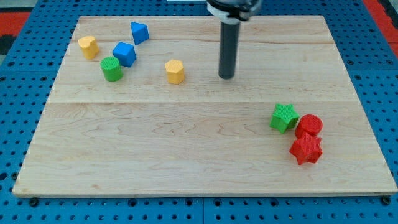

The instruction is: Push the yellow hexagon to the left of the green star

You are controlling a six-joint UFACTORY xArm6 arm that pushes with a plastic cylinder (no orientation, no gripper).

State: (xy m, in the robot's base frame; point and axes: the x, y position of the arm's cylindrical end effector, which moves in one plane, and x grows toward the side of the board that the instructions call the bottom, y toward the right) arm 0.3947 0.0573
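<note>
In the one camera view, a wooden worktop (199, 155) lies on a blue board full of holes. My tip (226, 76) touches the worktop a bit to the right of the yellow hexagon (175, 71), with a gap of bare wood between them. The tool is just a straight dark rod, so it has nothing that opens or shuts, and it holds nothing. The yellow hexagon sits in the far half of the worktop, left of the middle. The green star (284, 117) is well away from it, nearer to us and over on the right, with a red round block (310, 126) and a red star (306, 149) packed close on its right side. On the far left there are four more blocks: another yellow block (89, 46), a green round block (112, 68), a blue cube (124, 53) and a blue pointed block (139, 32). I think the job has hardly begun, because the hexagon is not near the star yet. My tip is on the wrong side for the push. Next it should go around to the far left side of the hexagon, then push it to the right and toward us, and stop just left of the green star without bumping it.
</note>
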